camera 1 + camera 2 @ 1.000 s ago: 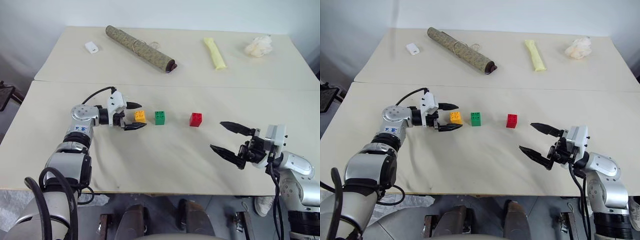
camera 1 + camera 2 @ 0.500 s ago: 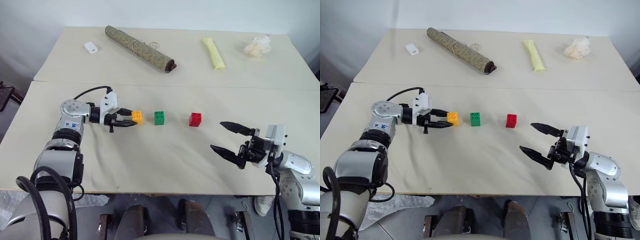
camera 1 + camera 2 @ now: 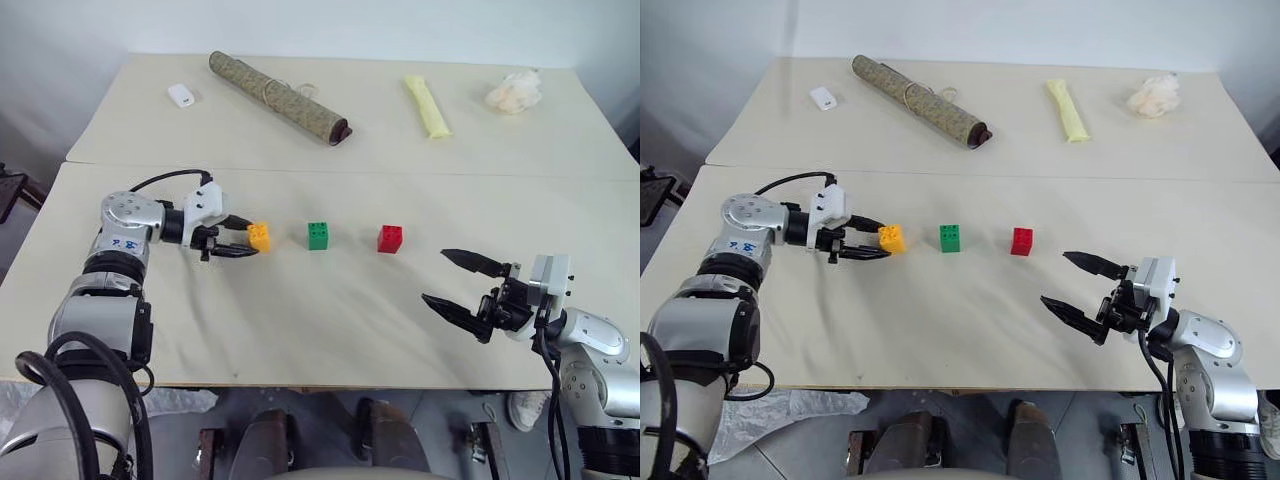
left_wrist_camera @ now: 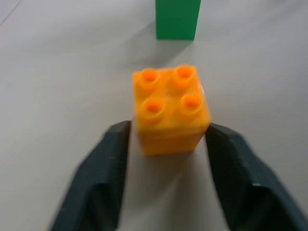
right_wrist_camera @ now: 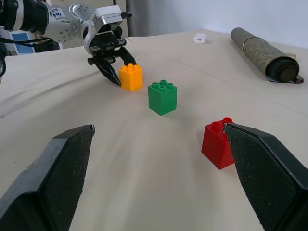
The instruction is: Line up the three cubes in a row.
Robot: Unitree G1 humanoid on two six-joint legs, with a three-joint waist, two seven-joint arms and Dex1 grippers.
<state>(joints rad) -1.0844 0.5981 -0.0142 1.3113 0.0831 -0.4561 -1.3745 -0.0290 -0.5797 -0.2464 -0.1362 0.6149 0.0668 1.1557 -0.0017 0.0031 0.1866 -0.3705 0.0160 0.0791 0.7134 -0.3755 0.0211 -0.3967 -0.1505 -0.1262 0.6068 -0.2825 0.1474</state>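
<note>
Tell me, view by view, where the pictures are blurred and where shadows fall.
Left wrist view: the orange cube and the dark fingers beside it look soft, the green cube beyond is sharper. Right wrist view: the near fingers are slightly soft, while the red cube is crisp, with a faint shadow beside it. Left eye view: even light, pale shadows beside each cube on the table.

Beige table [image 3: 330, 320], orange cube [image 3: 259, 236], green cube [image 3: 318, 235], red cube [image 3: 390, 238], rolled mat [image 3: 278, 97]
</note>
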